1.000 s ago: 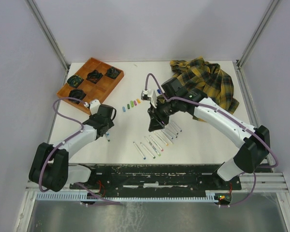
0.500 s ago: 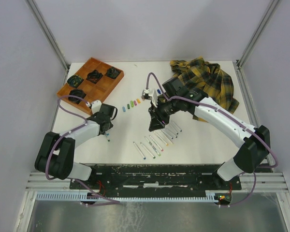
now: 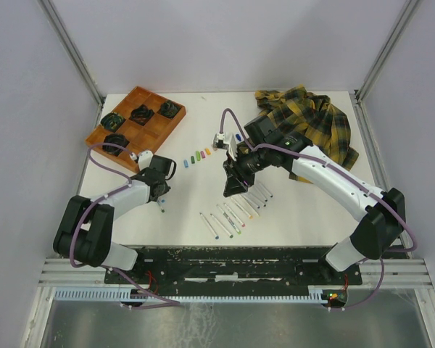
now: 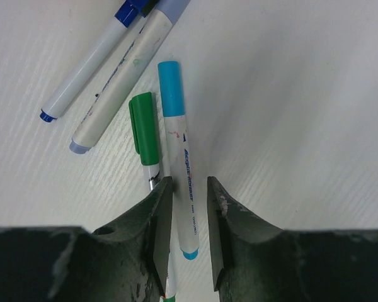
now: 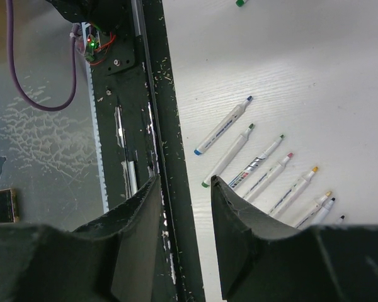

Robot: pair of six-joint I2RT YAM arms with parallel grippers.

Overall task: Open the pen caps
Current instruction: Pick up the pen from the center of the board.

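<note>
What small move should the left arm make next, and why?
Probably close the left gripper on the light-blue marker: its white barrel lies between the open jaws, not yet gripped. The green-capped marker lies close beside one finger, so close gently.

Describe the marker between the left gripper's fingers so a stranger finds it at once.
Start at the wooden tray, far left on the table; the left gripper hangs just nearer. Between its fingers lies the marker with the sky-blue cap; its neighbour's cap is green.
</note>
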